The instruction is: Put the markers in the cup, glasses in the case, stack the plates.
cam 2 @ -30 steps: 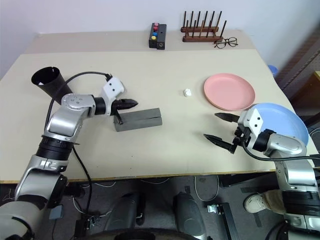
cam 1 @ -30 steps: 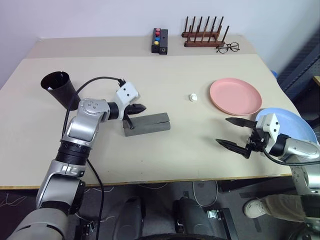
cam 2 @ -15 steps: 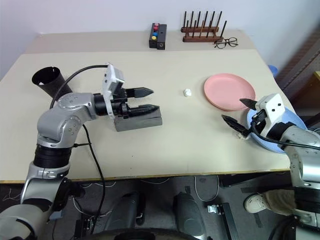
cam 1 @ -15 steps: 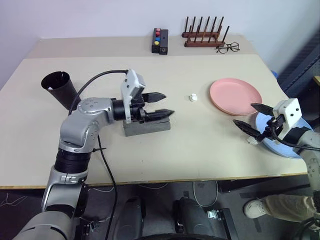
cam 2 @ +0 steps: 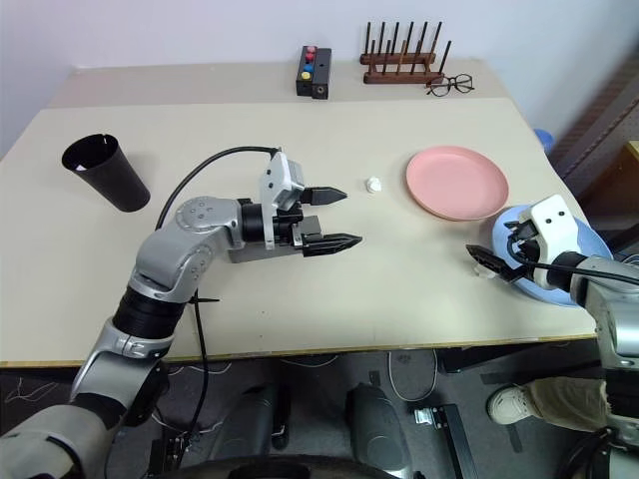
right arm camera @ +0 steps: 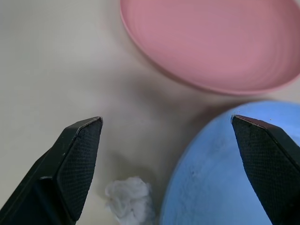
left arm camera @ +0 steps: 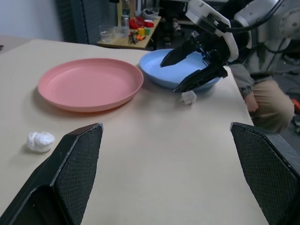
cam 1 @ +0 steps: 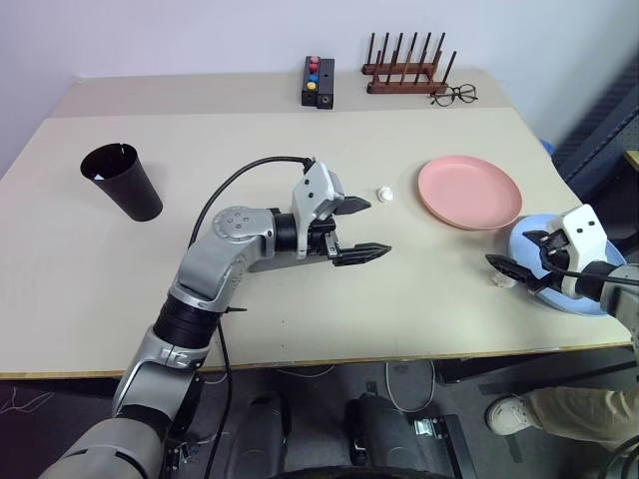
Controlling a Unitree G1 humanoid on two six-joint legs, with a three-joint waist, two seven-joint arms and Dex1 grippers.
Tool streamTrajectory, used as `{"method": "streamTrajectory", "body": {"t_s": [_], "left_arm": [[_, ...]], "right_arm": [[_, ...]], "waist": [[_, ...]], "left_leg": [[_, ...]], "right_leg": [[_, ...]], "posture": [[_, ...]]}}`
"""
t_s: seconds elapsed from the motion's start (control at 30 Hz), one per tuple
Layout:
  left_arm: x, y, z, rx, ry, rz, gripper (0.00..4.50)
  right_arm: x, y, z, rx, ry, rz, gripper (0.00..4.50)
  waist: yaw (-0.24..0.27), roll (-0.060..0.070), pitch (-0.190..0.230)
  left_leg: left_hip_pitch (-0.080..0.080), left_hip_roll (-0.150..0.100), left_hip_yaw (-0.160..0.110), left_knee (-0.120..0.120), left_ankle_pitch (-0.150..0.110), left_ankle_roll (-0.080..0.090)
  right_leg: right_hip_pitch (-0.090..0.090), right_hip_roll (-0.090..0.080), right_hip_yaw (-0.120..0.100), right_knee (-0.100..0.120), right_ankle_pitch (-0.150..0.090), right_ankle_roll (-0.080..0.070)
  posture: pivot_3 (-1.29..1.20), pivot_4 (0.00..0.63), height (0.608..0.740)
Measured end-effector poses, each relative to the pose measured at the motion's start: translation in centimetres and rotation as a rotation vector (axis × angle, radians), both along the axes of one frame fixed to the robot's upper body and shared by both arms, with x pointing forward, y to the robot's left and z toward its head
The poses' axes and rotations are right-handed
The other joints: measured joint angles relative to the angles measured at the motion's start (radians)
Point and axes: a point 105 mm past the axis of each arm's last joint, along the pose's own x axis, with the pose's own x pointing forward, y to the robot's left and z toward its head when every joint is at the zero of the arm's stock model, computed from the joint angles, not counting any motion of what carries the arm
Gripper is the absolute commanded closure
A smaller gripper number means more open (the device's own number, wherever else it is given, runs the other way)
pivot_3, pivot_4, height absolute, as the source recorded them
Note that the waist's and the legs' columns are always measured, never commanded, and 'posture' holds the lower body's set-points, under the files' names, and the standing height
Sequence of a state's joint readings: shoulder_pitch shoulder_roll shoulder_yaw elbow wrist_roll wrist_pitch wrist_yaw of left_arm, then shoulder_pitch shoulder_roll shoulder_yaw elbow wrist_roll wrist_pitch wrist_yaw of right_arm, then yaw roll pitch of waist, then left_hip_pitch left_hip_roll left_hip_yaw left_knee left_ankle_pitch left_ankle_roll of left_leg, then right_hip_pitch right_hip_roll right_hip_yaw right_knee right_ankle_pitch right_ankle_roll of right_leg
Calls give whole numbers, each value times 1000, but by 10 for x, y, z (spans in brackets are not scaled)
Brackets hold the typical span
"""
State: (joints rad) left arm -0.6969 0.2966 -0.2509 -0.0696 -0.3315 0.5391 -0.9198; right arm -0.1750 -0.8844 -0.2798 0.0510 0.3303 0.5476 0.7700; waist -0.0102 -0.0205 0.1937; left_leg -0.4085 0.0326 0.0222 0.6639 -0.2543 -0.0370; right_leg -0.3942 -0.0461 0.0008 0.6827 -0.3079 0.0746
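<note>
At the near right edge of the table (cam 1: 300,319) the right gripper (cam 1: 521,251) hovers with its two black fingers spread wide and nothing between them, over the near-left rim of the light blue plate (cam 1: 599,299), which overhangs the table's right edge; a small white crumpled scrap (cam 1: 496,280) lies on the table just beside that rim, under the gripper. Further in, toward the middle of the table, the left gripper (cam 1: 361,228) points level toward the right side, its fingers also wide apart and empty; behind the left forearm a sliver of the grey case (cam 2: 240,254) shows on the table top in the right eye view (whether its lid is up or down cannot be told, and the sunglasses cannot be made out). Just beyond the left gripper's farther finger sits a second small white wad (cam 1: 384,194); to the right of that lies the salmon pink plate (cam 1: 469,192), flat on the table, close to the blue plate but not stacked with it. On the far left stands the black cup (cam 1: 122,182), tilted a little, well apart from both grippers; its contents cannot be told. Along the back edge are a black box with coloured buttons (cam 1: 319,82), a wooden peg rack (cam 1: 404,70), and wire-framed spectacles (cam 1: 455,95) beside the rack.
</note>
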Motion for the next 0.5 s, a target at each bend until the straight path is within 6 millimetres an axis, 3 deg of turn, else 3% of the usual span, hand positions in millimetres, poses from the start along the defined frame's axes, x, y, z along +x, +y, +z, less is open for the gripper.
{"method": "streamTrajectory", "body": {"t_s": [0.5], "left_arm": [[2,-7,5,11,-62,2,41]], "right_arm": [[9,-16,-19,-44,88,-87,0]], "waist": [[0,0,0]], "left_leg": [[0,0,0,0,0,0]], "right_leg": [[0,0,0,0,0,0]], "posture": [[0,150,740]]}}
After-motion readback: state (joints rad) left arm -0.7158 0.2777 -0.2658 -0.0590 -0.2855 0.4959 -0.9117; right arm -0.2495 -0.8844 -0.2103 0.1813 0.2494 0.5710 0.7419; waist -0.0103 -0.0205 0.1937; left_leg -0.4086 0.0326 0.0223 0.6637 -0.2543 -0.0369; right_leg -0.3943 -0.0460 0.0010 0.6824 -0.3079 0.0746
